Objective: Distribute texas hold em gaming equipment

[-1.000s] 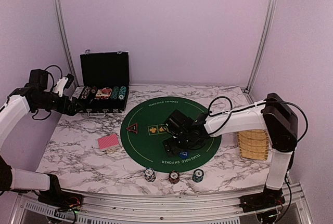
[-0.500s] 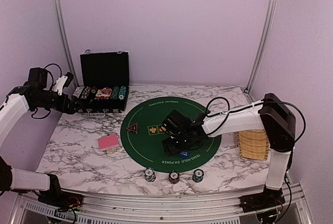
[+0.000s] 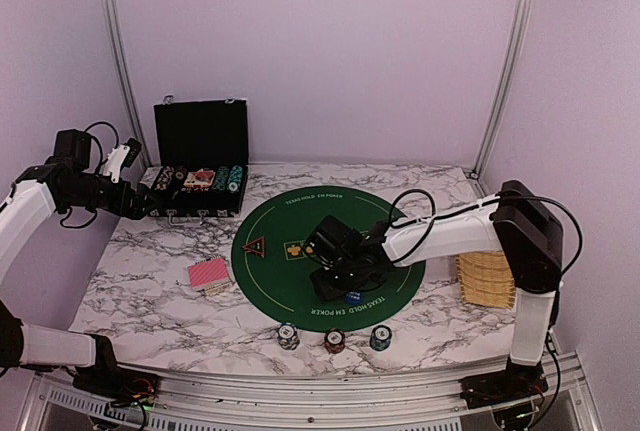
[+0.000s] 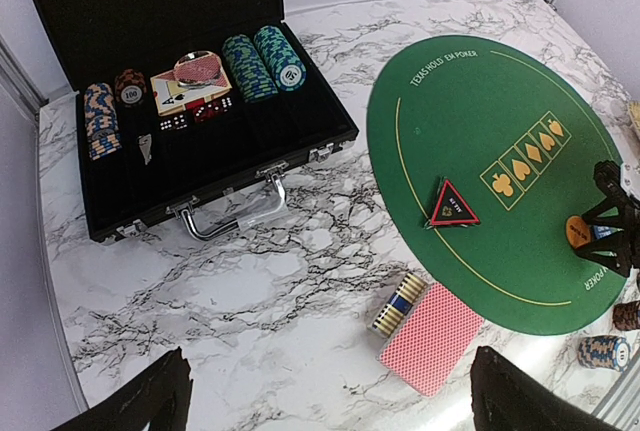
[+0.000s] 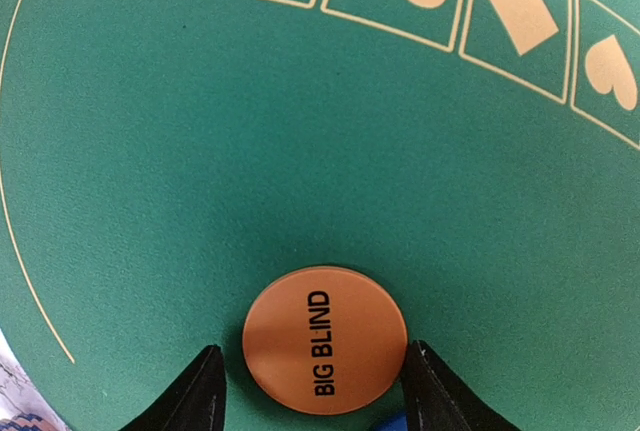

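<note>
Orange button (image 5: 325,339) on the mat (image 5: 120,151): we straddle it, right gripper (image 5: 312,353) apart, left gripper (image 4: 332,363) agape; cards (image 3: 208,273) beside mat undealt.

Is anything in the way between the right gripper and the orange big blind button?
Nothing visible does. The right gripper straddles the orange button, which lies flat on the green mat, one of the fingers on each side with no object between. A blue marker peeks out beside the button, toward the wrist.

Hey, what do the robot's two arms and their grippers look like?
The left arm and right arm have white links, black joints and looping black cables. The left gripper's fingers and right gripper's fingers are black and tapered.
</note>
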You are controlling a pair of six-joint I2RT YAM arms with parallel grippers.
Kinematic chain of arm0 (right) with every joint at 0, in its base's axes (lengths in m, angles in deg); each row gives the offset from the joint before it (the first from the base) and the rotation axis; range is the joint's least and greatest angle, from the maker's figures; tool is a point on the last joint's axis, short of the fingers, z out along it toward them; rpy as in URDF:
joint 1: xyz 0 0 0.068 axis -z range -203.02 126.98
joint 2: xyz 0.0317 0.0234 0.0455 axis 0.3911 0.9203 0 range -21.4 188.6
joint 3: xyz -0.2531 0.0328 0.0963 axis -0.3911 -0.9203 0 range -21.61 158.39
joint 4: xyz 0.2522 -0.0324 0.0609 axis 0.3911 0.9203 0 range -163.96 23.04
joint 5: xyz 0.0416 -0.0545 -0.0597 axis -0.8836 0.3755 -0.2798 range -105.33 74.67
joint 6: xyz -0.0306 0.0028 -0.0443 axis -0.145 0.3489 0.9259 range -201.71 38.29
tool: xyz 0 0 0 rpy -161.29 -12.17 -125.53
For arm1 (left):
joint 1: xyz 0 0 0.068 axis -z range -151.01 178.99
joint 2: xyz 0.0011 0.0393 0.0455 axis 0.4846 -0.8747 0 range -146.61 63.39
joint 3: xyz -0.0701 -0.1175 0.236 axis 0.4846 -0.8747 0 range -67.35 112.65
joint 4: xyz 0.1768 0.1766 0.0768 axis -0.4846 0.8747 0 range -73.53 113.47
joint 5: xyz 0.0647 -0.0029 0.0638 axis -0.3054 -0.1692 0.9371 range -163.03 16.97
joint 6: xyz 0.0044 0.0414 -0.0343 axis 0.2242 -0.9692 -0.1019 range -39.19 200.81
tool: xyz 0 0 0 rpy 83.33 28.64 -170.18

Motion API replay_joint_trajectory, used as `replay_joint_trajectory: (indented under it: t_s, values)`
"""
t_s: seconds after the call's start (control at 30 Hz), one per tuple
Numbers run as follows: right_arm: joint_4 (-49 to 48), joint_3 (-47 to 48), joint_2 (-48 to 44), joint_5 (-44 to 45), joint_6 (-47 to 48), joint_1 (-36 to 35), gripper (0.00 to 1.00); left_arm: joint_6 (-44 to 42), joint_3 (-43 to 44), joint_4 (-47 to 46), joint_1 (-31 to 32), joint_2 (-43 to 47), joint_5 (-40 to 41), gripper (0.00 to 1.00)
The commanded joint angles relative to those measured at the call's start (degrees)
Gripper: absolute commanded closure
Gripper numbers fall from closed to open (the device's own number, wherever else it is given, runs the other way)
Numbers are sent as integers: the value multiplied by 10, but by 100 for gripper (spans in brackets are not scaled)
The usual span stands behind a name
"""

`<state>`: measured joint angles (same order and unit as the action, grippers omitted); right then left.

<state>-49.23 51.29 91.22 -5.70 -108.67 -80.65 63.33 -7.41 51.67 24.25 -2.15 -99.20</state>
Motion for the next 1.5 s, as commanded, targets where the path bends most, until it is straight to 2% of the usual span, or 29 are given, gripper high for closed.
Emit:
replay_joint_trajectory:
  t_s: [0.0,0.63,0.8,0.97,1.3,1.47]
  values:
    - [19,30,17,21,5,-4,43,-9,14,15,-2,3,-12,1]
    - [30,60,31,42,26,26,50,-10,17,15,-2,-3,-11,1]
    - [28,33,15,33,13,21,34,-10,17,15,-2,-6,-12,1]
    - [19,0,-9,26,-5,16,33,-9,19,15,-2,-9,-17,1]
    - [9,0,-1,27,-12,9,50,-8,20,15,-2,-7,-17,1]
    - [10,17,14,41,-10,18,52,-9,19,15,-2,-4,-14,1]
